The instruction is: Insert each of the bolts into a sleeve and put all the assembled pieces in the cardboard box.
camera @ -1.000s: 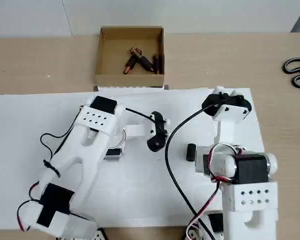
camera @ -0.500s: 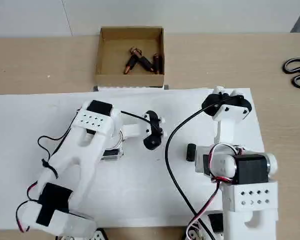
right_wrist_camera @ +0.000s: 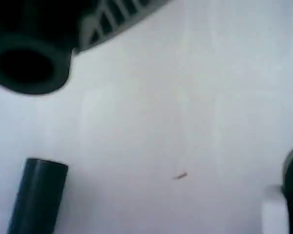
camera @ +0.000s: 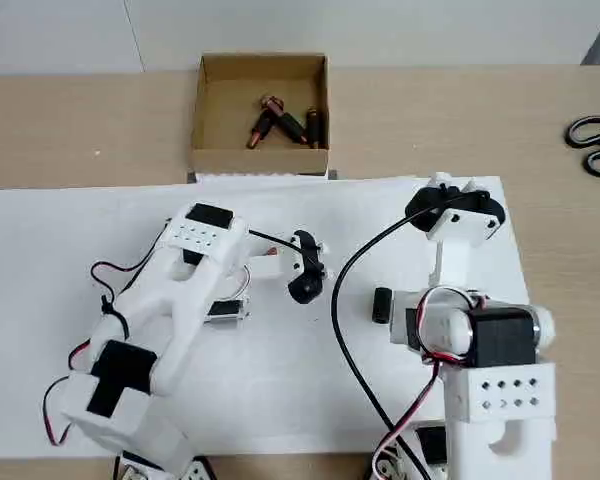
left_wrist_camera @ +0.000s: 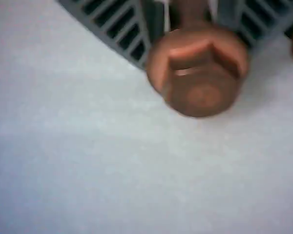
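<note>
Left gripper (camera: 306, 270): fingers are clamping the bolt (left_wrist_camera: 198, 73).
Right gripper (camera: 448, 208): fingers are gripping a sleeve (right_wrist_camera: 25, 63).
Recommended technique: aligning the shank with the bore and advancing squarely.

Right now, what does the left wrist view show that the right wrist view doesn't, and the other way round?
Left wrist view: a copper bolt, head toward the camera, gripped between the left jaws. Right wrist view: a black sleeve seen end-on at the right jaws, and a loose sleeve lying flat nearby. Both: the white paper under the jaws.
</note>
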`<state>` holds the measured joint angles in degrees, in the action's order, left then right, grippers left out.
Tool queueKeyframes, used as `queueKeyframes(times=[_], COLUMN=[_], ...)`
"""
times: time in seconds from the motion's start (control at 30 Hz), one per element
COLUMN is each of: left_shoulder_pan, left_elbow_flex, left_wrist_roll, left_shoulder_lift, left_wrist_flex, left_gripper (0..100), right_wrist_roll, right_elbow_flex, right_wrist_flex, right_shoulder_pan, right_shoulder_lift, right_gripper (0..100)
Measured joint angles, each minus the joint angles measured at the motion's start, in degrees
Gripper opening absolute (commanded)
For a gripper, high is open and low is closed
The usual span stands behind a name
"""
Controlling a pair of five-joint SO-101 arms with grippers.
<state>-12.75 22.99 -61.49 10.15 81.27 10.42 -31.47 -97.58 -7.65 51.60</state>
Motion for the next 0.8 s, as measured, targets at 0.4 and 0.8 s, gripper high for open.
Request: queueKeyframes(times=[0.4, 0.8], left_shoulder_pan=[-0.1, -2.1], left_elbow_flex=[-6.9, -16.8], left_wrist_roll=[0.8, 16.8], left_shoulder_lift=[2.5, -14.2], left_wrist_flex=[7.3, 14.7], left_gripper=[1, 1], right_wrist_roll=[0.0, 0.0], right_elbow_flex=[0.0, 1.5], right_wrist_flex=[0.0, 0.0], right_shoulder_pan=[-0.1, 0.0], right_shoulder_lift=[0.0, 3.7], right_gripper=[0.2, 0.2])
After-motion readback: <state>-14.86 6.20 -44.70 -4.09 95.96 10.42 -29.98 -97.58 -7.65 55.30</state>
